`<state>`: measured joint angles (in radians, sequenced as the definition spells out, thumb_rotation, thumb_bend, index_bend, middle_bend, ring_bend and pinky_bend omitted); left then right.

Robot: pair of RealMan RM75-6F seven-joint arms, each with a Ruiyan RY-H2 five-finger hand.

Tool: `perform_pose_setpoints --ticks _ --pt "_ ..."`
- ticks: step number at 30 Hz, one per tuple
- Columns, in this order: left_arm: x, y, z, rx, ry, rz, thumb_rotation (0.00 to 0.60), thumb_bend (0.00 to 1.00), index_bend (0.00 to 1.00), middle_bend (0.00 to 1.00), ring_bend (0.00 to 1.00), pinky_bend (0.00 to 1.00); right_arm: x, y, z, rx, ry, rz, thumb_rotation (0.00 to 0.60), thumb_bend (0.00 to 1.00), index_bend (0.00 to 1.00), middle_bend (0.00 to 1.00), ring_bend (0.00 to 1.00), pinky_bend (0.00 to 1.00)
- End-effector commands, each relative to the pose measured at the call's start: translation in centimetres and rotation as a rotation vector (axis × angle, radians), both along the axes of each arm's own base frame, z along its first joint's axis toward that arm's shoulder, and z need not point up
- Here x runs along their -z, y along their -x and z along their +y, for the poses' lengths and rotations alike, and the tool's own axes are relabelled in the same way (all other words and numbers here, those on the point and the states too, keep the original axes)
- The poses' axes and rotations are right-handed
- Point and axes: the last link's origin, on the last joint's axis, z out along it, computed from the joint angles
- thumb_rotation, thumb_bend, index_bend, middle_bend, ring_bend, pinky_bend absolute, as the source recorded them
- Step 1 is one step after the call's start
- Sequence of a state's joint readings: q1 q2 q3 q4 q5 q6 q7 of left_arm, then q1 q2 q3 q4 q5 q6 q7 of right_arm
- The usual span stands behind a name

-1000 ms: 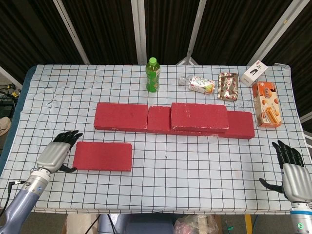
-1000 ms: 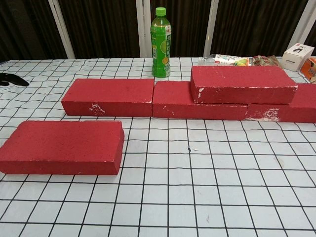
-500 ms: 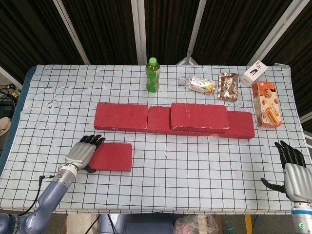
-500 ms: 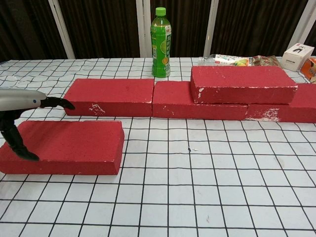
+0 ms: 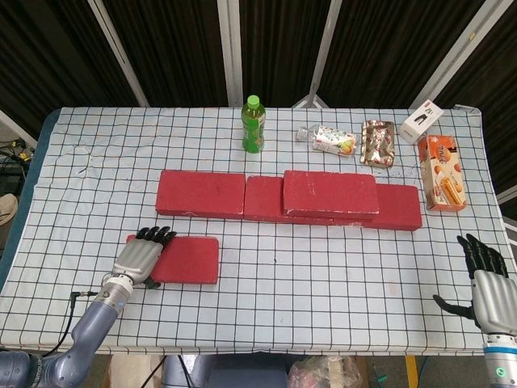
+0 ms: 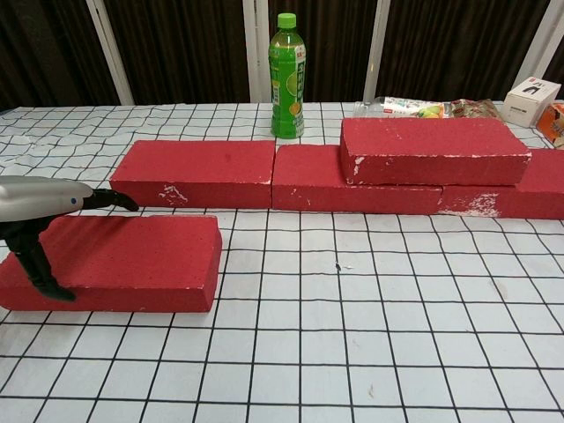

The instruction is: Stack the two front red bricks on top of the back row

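Note:
One red brick point(image 5: 187, 259) point(image 6: 132, 260) lies flat at the front left of the table. My left hand point(image 5: 139, 259) point(image 6: 40, 216) is open over its left end, fingers point(image 6: 110, 198) arched over the top to the far edge and thumb at the near face. The back row of red bricks point(image 5: 201, 192) point(image 6: 198, 172) runs across the middle. Another red brick point(image 5: 329, 192) point(image 6: 432, 150) is stacked on the row's right part. My right hand point(image 5: 485, 279) hovers at the front right edge, fingers apart, holding nothing. It does not show in the chest view.
A green bottle point(image 5: 254, 125) point(image 6: 286, 75) stands behind the row. Snack packs point(image 5: 335, 140), an orange box point(image 5: 442, 174) and a white box point(image 5: 422, 121) lie at the back right. The checked cloth point(image 5: 307, 283) in front of the row is bare but for the front brick and my hands.
My left hand moved right from beside the front brick onto its left end. The brick stays on the table. The right hand barely moved.

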<state>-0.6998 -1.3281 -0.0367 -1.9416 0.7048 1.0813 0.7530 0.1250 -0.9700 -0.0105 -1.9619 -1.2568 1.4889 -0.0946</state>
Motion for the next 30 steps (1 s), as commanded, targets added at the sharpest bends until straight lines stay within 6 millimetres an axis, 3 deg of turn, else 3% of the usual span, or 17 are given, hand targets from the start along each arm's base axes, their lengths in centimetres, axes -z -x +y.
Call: perform_pose_setpoints --ticks 1,10,30 --pt "0.15 0.15 0.01 0.006 -0.005 0.003 0.6 0.0 0.0 0.0 0.0 0.07 0.02 0.03 -0.02 0.004 -0.001 -0.001 0.6 0.15 0.0 0.0 0.0 0.0" --pt "0.52 0.29 0.03 0.007 -0.009 0.008 0.6 0.0 0.0 0.01 0.0 0.1 -0.01 0.24 -0.06 0.017 -0.003 -0.004 0.6 0.15 0.0 0.0 0.0 0.0" --pt "0.5 0.15 0.29 0.008 -0.014 0.034 0.6 0.0 0.04 0.16 0.06 0.12 0.14 0.09 0.02 0.021 -0.021 -0.01 0.6 0.15 0.0 0.0 0.0 0.0"
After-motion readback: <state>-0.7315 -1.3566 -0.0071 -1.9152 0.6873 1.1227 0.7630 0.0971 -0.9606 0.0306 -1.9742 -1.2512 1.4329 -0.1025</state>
